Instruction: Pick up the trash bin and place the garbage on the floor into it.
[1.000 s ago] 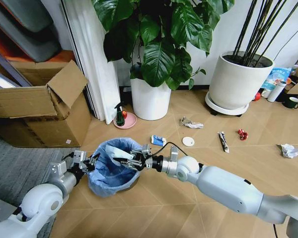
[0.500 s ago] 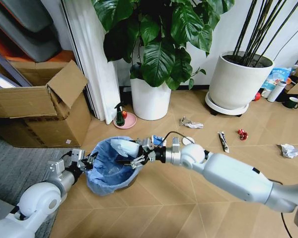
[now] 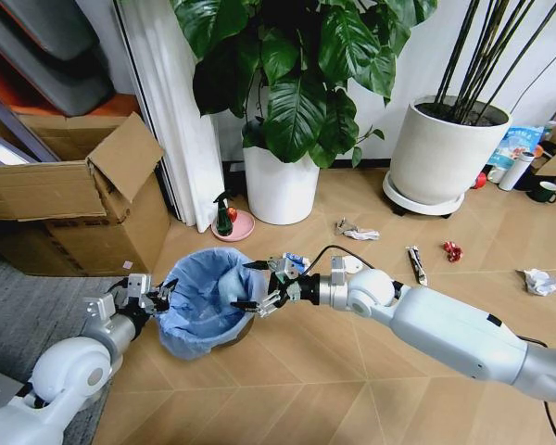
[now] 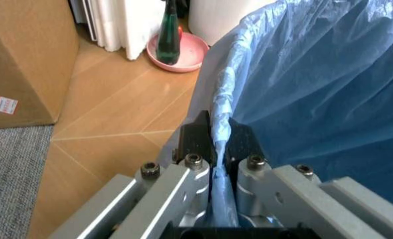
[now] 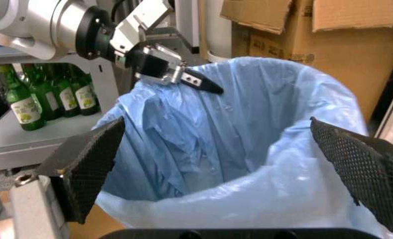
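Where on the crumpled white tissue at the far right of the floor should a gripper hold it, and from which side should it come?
Probably from straight above, closing the fingers across the middle of the crumpled tissue. It lies alone on the open floor, a low rounded lump with no handle or edge, so its bulk is the surest place to pinch.

No wording is showing clearly enough to read. A small white-and-red sticker [image 4: 5, 105] is sitting on the brown cardboard box [image 4: 23, 59], its print too small to make out.
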Controlling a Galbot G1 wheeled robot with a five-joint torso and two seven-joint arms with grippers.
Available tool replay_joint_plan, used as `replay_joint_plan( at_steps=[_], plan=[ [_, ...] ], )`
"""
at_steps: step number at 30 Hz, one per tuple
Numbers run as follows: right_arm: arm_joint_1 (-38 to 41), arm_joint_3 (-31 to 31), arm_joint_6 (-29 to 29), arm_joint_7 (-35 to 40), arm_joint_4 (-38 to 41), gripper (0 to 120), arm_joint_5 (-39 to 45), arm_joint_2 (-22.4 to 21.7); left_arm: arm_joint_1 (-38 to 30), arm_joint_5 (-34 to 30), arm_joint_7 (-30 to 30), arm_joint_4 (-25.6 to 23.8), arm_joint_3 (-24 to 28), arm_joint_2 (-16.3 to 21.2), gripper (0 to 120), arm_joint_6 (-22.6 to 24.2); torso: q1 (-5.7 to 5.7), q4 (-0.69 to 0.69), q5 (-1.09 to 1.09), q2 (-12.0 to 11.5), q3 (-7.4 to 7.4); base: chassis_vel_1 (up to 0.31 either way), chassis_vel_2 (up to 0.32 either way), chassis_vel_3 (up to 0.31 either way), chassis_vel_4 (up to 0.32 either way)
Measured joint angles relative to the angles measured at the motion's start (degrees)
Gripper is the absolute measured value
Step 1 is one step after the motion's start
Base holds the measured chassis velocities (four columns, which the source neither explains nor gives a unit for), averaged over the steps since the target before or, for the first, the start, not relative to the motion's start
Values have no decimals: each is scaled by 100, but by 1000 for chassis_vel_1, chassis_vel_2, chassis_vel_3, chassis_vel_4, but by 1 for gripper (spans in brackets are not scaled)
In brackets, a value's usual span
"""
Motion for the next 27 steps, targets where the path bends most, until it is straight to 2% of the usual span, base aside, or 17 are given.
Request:
replay_joint_plan(
  at_steps=[5,10,12,13,15,16,18,19,20,21,22,23,24,26,27],
  plan=[
    [-187,236,10,-6,20,100,1,-61,5,-12,-33,-11,4,20,0,5,0,1,0,0,0,0,0,0,0],
    [-713,830,32,-6,76,100,28,-335,37,-5,-53,17,43,36,0,12,0,2,1,-1,0,0,0,0,0],
    [-1246,1485,43,-10,107,100,23,-615,34,-4,-55,26,49,40,0,14,0,0,0,-1,0,0,0,0,0],
    [-1246,1485,43,-10,107,100,23,-615,34,-4,-55,26,49,40,0,14,0,0,0,-1,0,0,0,0,0],
    [-1944,2353,-16,-12,167,100,-88,-897,21,-20,-61,29,36,17,0,18,0,1,2,-1,0,0,0,0,0],
    [-1944,2353,-16,-12,167,100,-88,-897,21,-20,-61,29,36,17,0,18,0,1,2,-1,0,0,0,0,0],
    [-2964,3461,-122,26,197,100,-310,-1066,52,-27,-65,29,-38,-37,0,19,0,-4,0,-1,0,0,0,0,0],
    [-3476,4064,-86,155,195,100,-424,-1053,76,-28,-65,28,-68,-67,0,19,0,-1,6,0,-1,0,0,0,0],
    [-3778,4384,-47,259,190,100,-471,-1021,97,-25,-66,29,-97,-87,0,20,-1,-4,3,0,-2,0,0,0,0],
    [-3778,4384,-47,259,190,100,-471,-1021,97,-25,-66,29,-97,-87,0,20,-1,-4,3,0,-2,0,0,0,0],
    [-4019,4643,7,380,174,100,-491,-966,140,-12,-64,21,-140,-114,0,20,0,-8,-1,-1,-1,0,0,0,0],
    [-4322,5023,65,576,133,100,-511,-818,266,15,-65,-9,-243,-174,0,20,0,-4,-1,0,-1,0,0,0,0],
    [-4322,5023,65,576,133,100,-511,-818,266,15,-65,-9,-243,-174,0,20,0,-4,-1,0,-1,0,0,0,0],
    [-4889,5720,162,974,126,100,-643,-430,384,45,-103,-82,-389,-292,0,21,0,3,3,0,-1,0,0,0,0],
    [-4994,5845,199,1054,126,100,-692,-354,390,47,-112,-91,-397,-310,0,21,0,3,1,0,-1,0,0,0,0]
  ],
)
